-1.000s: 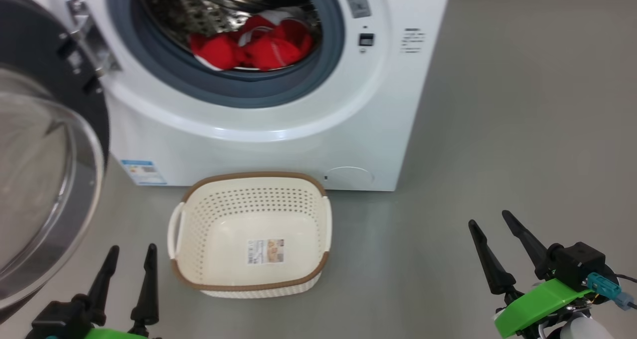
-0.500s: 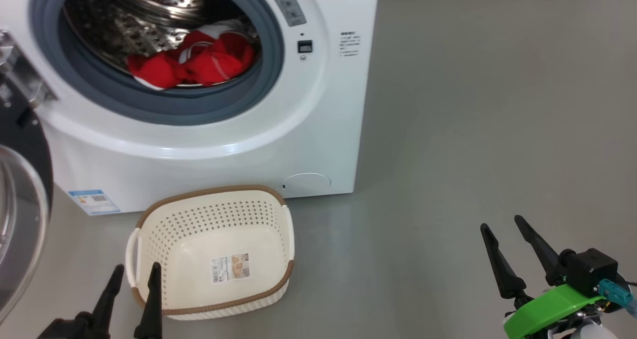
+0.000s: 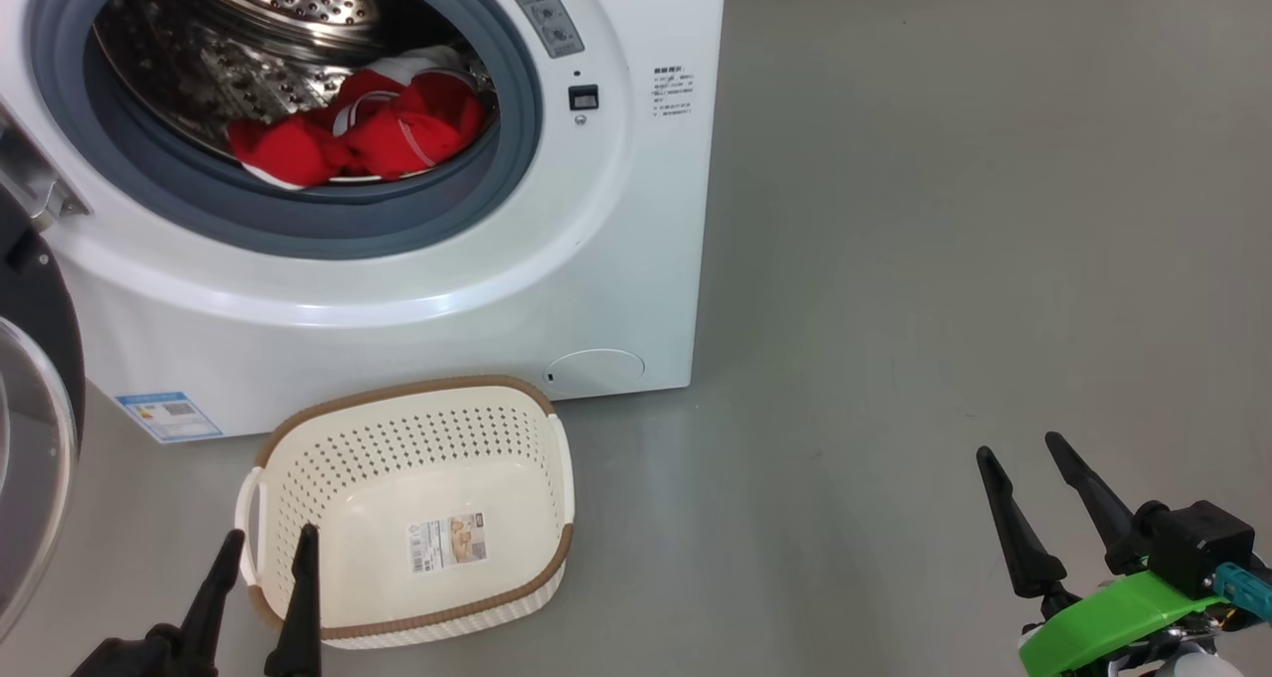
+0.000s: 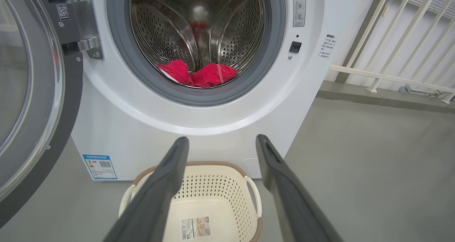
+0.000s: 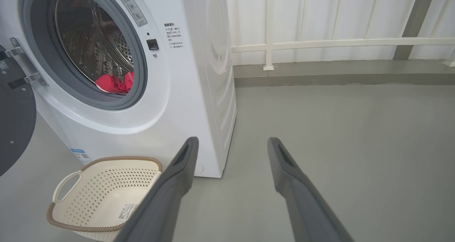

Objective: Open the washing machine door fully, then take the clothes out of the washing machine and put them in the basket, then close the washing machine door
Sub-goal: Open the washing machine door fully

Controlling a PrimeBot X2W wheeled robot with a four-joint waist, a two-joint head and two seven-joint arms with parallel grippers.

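Currently the washing machine [image 3: 397, 289] is standing on the grey floor [image 3: 894, 259] with its mouth uncovered. The washing machine door [image 4: 32, 92] is hanging swung wide on its hinge at the robot's left, clear of the opening.

The clothes [image 3: 368, 140] are lying in a red heap at the bottom front of the steel drum [image 3: 248, 51], just behind the grey rubber ring [image 3: 328, 230], with white trim showing.

The basket [image 3: 397, 391] is sitting on the floor just in front of the machine, below the opening. Its paper label [image 3: 449, 543] is showing on its bottom. A blue label [image 3: 167, 416] is sticking to the machine's lower left corner, near the basket.

The left gripper [image 3: 271, 533] is hovering at the basket's near left corner, fingers spread wide and gripping nothing. In the left wrist view it is pointing at the machine's front, above the basket.

The right gripper [image 3: 1019, 445] is hovering over bare floor, well apart from both machine and basket, fingers likewise spread wide and holding nothing.

A white railing [image 5: 320, 43] is running along the wall behind the machine.
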